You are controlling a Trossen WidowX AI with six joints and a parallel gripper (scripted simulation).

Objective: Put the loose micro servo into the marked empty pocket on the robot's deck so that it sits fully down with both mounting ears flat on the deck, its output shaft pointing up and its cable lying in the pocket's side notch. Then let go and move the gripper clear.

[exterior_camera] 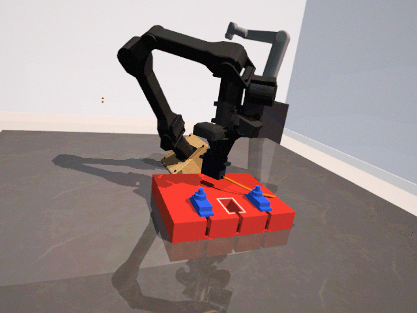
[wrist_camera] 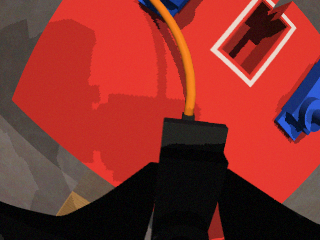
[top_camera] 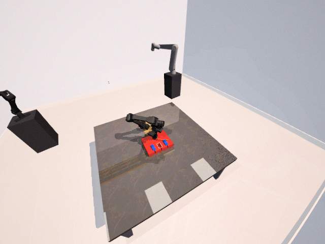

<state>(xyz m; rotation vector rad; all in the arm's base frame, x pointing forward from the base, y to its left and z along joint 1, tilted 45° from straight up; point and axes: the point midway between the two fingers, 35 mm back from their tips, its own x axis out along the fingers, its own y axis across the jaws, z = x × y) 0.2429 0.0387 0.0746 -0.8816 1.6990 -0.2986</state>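
Observation:
My gripper point(exterior_camera: 215, 168) point(wrist_camera: 188, 174) is shut on the loose micro servo point(wrist_camera: 190, 160) point(exterior_camera: 214, 166), a dark block with an orange cable point(wrist_camera: 175, 34) point(exterior_camera: 244, 186). I hold it just above the back part of the red deck point(exterior_camera: 174, 201) point(wrist_camera: 87, 60) point(top_camera: 147, 143). The cable trails out over the deck toward the right blue servo. The marked empty pocket point(exterior_camera: 230, 205) point(wrist_camera: 255, 38) point(top_camera: 159, 145), outlined in white, lies between two seated blue servos point(exterior_camera: 201, 202) point(exterior_camera: 258, 198) point(wrist_camera: 303, 110), in front of the held servo.
A tan wooden block point(exterior_camera: 185, 156) holds my arm's base behind the deck. The deck's front face has three slots point(exterior_camera: 238, 226). A grey arm on a black pedestal point(top_camera: 172, 84) and a black box point(top_camera: 32, 129) stand off the table. Two pale patches point(top_camera: 157, 196) mark the table's front.

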